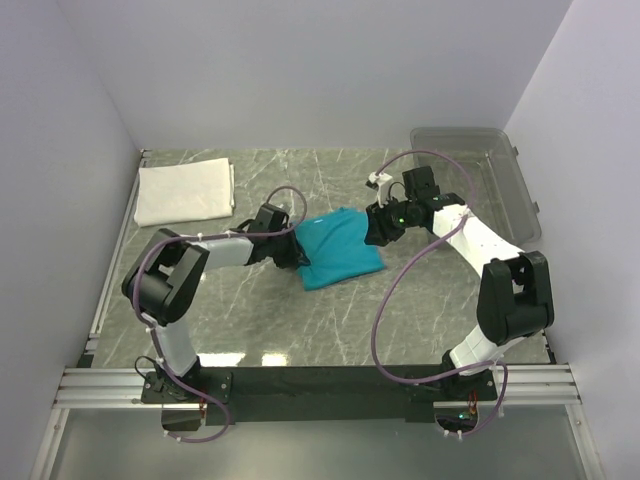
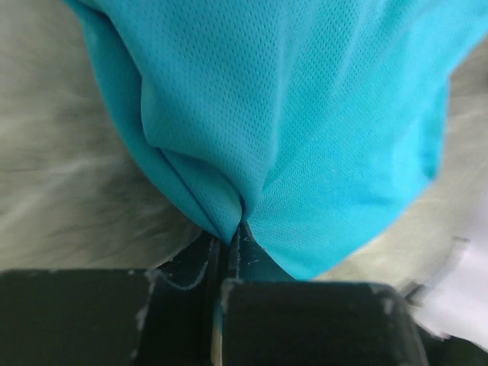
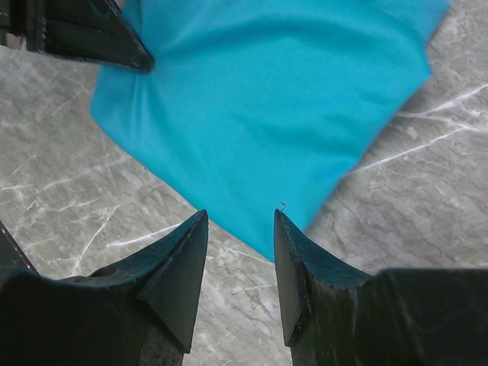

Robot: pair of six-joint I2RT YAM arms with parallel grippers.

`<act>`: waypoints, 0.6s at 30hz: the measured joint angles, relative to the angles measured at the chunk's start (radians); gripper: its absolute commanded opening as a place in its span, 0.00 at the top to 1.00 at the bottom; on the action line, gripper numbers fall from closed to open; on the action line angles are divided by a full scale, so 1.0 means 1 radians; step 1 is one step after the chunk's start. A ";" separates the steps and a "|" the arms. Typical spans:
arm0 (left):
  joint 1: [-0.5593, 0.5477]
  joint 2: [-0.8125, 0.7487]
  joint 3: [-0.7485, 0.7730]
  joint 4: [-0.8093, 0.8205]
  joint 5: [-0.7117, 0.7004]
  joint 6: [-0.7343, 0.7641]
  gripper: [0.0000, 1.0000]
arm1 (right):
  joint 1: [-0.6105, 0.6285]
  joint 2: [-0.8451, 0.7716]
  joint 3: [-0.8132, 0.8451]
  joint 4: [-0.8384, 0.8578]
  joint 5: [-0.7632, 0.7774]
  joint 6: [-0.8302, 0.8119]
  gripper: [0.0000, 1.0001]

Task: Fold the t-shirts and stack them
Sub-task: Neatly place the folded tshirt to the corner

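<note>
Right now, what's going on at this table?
The left gripper has its jaws shut on a bunched edge of the teal t-shirt, which lies mid-table. The right gripper is at the shirt's opposite corner, jaws open, gripping nothing. A folded white t-shirt lies at the far left and a clear bin sits at the far right. The teal shirt is not yet stacked on the white one.

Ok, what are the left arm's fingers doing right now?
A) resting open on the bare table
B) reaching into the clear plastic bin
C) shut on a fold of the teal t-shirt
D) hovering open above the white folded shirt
C: in the left wrist view the left fingers are pressed together, with a pinch of the teal t-shirt gathered between them.
</note>
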 measured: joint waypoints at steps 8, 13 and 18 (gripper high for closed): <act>0.040 -0.099 0.111 -0.259 -0.140 0.328 1.00 | -0.016 0.006 -0.001 0.001 -0.014 0.000 0.53; 0.126 -0.174 0.111 -0.367 -0.192 0.455 1.00 | -0.019 0.010 -0.011 0.007 -0.022 0.000 0.53; 0.196 -0.206 0.119 -0.455 -0.249 0.572 1.00 | -0.025 0.025 -0.011 0.009 -0.029 0.000 0.54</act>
